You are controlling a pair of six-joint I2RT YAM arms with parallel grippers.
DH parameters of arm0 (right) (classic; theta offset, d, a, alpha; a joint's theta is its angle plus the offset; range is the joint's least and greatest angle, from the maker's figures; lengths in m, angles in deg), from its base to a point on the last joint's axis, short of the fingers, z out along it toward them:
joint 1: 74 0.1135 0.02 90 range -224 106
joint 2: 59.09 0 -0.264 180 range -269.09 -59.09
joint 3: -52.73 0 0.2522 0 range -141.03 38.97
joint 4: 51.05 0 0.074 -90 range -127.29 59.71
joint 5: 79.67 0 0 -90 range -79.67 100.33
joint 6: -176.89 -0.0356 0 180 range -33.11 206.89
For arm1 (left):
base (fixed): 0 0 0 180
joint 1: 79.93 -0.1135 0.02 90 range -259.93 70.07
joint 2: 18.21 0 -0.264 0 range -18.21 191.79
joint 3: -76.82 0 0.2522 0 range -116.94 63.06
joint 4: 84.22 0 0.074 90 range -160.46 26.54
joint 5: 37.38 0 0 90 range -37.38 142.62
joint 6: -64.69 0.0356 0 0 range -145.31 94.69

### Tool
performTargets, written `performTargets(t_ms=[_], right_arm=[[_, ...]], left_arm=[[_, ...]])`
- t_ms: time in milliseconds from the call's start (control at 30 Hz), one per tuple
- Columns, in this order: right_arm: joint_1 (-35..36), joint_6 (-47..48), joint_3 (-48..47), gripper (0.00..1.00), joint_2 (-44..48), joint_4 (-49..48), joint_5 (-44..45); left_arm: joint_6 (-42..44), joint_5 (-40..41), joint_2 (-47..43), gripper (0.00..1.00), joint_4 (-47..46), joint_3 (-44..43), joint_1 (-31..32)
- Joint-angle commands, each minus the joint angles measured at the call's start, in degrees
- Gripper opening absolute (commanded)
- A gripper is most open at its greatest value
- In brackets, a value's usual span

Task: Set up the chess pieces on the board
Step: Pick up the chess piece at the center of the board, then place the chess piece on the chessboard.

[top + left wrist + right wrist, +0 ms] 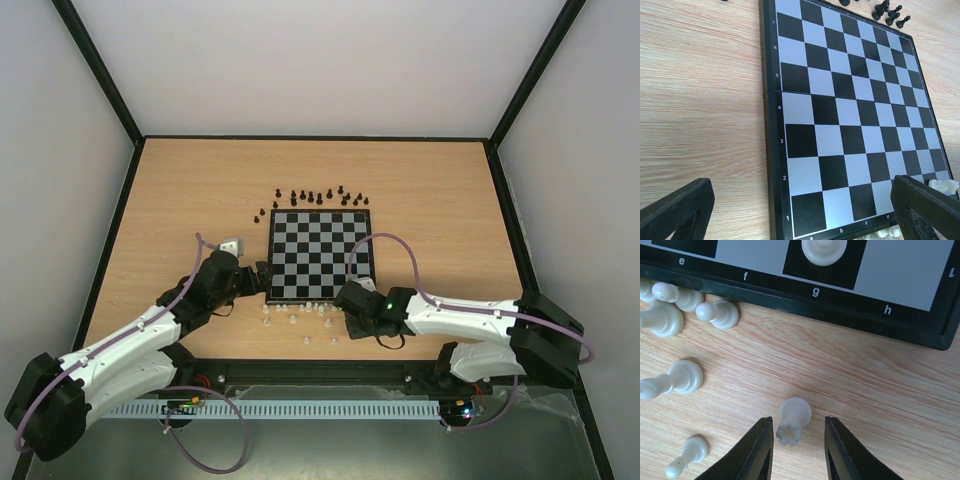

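Here, at the bottom centre of the right wrist view, the right gripper stands with jaws apart on both sides of a white rook, which stands upright on the table just below the board edge. The left gripper is spread wide, holding nothing, above the board's lower left corner

Board: black and pale silver-grey checks, black border. Cream pieces, black pieces. Table: light woodgrain.
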State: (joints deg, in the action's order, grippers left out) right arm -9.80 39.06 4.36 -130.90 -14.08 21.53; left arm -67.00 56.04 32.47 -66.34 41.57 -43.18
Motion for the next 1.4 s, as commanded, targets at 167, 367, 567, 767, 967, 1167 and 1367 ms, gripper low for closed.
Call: performTargets(t_ms=[167,367,567,767,967,1167,1367], right_arm=[[0.5,-0.3,-0.4,0.26,-3.2,-0.7,2.9],[0.4,-0.5,-0.6,0.19,-3.1,-0.7,4.9],[0.5,-1.5,-1.2,0.08,-2.5,1.9,7.3],[-0.7,-2.5,-3.2,0.08,1.4,6.7,10.2],[-4.1,-0.7,-5.8,0.09,3.8,9.2,11.6],[-8.2,2.7,-7.2,0.1,2.0,9.0,11.5],[-10.9,5.9,-8.9,0.11,-1.4,7.4,10.3]], left_arm=[[0.5,-0.3,0.7,1.0,-1.7,0.0,0.3],[0.7,-0.3,0.2,1.0,-1.6,0.1,0.3],[0.8,-0.4,0.5,0.99,-1.7,0.2,0.3],[0.8,-0.9,0.5,0.99,-2.1,0.4,0.3],[1.1,-1.1,0.5,1.0,-2.2,0.2,0.3],[1.5,-1.4,0.7,0.99,-2.2,0.0,0.3],[1.6,-1.4,1.1,1.0,-2.4,0.0,0.3]])
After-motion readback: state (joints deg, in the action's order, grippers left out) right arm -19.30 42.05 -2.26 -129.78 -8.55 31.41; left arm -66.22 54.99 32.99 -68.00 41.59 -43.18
